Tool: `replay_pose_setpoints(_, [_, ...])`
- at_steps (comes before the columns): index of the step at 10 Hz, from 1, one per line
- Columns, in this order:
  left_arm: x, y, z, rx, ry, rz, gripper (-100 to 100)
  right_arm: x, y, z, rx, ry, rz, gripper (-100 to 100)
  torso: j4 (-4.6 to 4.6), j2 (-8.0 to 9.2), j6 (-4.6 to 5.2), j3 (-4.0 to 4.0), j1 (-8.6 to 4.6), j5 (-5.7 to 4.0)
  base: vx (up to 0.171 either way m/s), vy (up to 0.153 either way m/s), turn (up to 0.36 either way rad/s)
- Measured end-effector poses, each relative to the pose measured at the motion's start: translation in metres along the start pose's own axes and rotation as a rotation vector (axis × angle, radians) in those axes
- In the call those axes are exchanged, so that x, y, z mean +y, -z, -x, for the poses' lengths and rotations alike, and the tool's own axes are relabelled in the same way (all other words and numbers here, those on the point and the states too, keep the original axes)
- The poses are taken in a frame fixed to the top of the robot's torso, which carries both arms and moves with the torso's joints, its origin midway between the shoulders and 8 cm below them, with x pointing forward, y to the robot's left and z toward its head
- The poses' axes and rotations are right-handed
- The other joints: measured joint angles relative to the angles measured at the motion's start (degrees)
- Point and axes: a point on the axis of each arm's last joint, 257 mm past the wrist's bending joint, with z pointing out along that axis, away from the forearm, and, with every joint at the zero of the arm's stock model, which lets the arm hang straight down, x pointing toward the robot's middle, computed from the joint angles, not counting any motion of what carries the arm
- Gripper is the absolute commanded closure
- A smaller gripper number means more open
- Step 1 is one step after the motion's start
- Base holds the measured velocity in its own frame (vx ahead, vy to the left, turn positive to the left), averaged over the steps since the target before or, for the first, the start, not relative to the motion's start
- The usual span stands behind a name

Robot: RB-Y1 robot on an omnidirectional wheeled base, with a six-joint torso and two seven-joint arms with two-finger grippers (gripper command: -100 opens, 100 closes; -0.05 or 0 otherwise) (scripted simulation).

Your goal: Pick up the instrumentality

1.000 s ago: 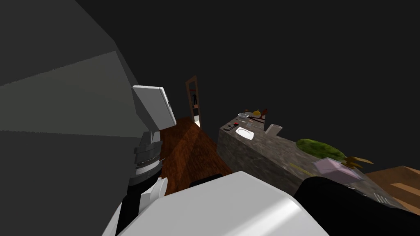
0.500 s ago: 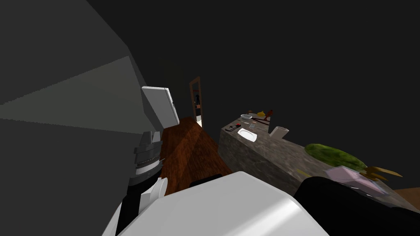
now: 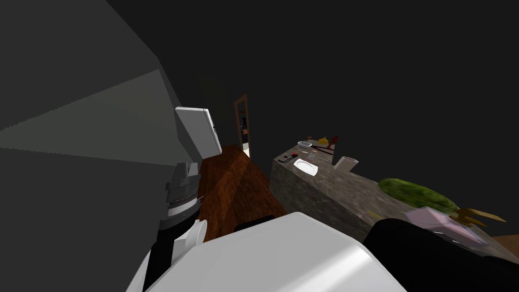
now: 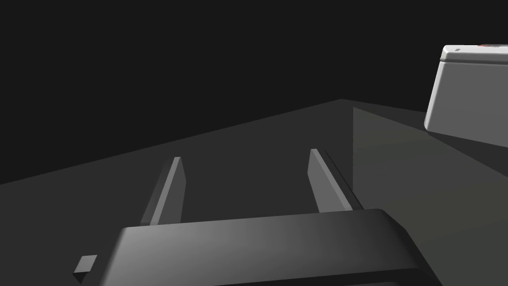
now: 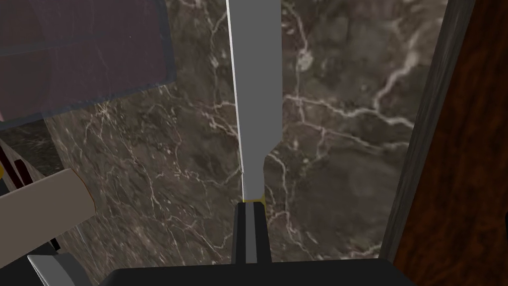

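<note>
A knife with a long grey blade [image 5: 258,89] lies flat on the dark marble counter [image 5: 337,149]. My right gripper [image 5: 252,204] is shut on the knife's near end. A sliver of its yellow handle shows at my fingertips, and the blade points straight away from my hand. In the head view a thin yellow strip [image 3: 375,214] lies on the counter [image 3: 324,195], just ahead of my dark right arm. My left gripper [image 4: 243,164] is open and holds nothing, out beside a dark wall.
A pink box with a grey rim [image 5: 84,54] and a beige cylinder [image 5: 39,208] lie close to the knife. Further along the counter are a green melon [image 3: 415,195], a white cup [image 3: 345,163] and a white plate [image 3: 305,166]. Wooden floor [image 5: 461,174] runs past the counter's edge.
My head camera has swung a little, so the counter's things sit further right in the picture. My right fingers have closed. Nothing on the counter has moved.
</note>
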Motion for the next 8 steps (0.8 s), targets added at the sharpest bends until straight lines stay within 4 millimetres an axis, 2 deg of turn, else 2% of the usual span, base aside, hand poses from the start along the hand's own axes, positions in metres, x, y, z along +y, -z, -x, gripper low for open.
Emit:
replay_pose_setpoints(2, [0.0, 0.0, 0.0, 0.0, 0.0, 0.0, 0, 0.0, 0.0, 0.0, 0.0, 0.0, 0.0, -100, 0.0, 0.0, 0.0, 0.0, 0.0, 0.0, -0.003, 0.001, -0.031])
replay_pose_setpoints(4, [0.0, 0.0, 0.0, 0.0, 0.0, 0.0, 0, -0.03, 0.011, 0.001, 0.002, 0.011, -0.037, -100, 0.01, 0.05, 0.02, 0.03, 0.03, 0.02, -0.02, 0.002, -0.104])
replay_pose_setpoints(6, [0.0, 0.0, 0.0, 0.0, 0.0, 0.0, 0, -0.047, 0.018, -0.001, 0.003, 0.001, -0.062, -100, 0.02, 0.09, 0.0, 0.05, 0.04, 0.0, -0.019, 0.006, -0.086])
replay_pose_setpoints(8, [0.0, 0.0, 0.0, 0.0, 0.0, 0.0, 0, -0.056, 0.028, -0.003, -0.004, -0.01, -0.067, -100, 0.03, 0.12, 0.04, 0.07, 0.02, 0.0, -0.025, -0.007, -0.143])
